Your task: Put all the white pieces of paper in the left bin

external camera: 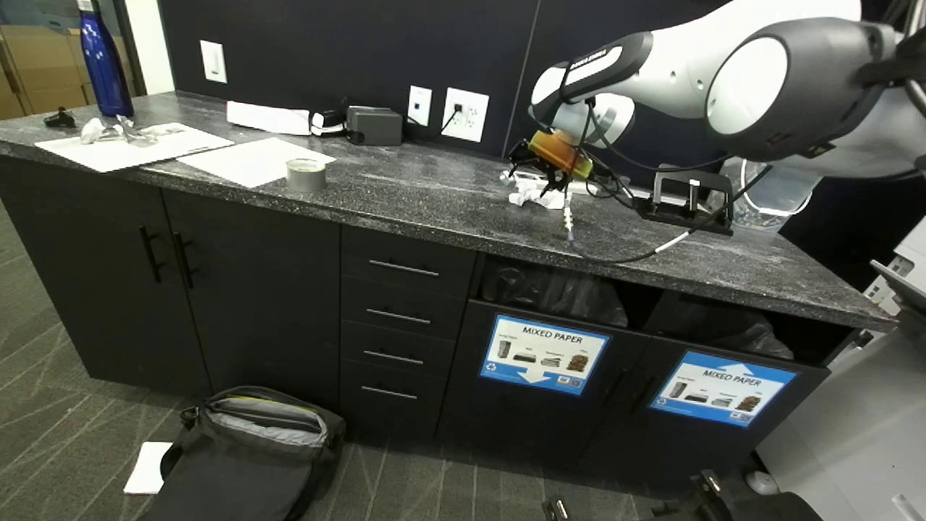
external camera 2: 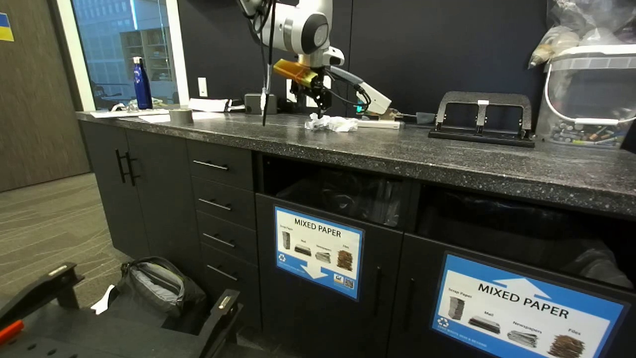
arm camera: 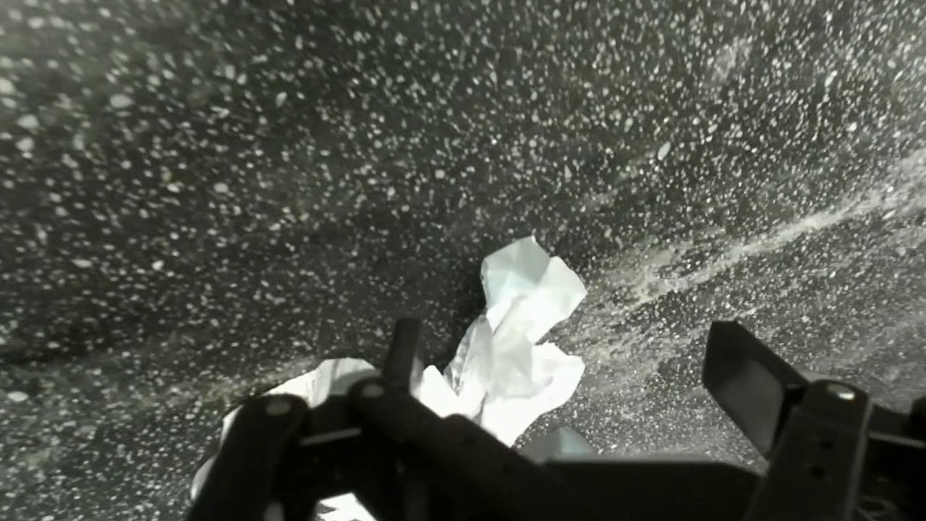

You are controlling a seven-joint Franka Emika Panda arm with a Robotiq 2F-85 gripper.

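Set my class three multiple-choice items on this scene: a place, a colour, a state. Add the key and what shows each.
1. Where does the crumpled paper near the gripper lie?
A) On the floor
B) On the counter
C) In a bin

2. What colour is the bottle?
A) Blue
B) Red
C) Green

3. How does the gripper stand?
A) Shut on the bottle
B) Shut on nothing
C) Open

1: B, resting there in both exterior views.
2: A, blue in both exterior views.
3: C, jaws wide apart in the wrist view.
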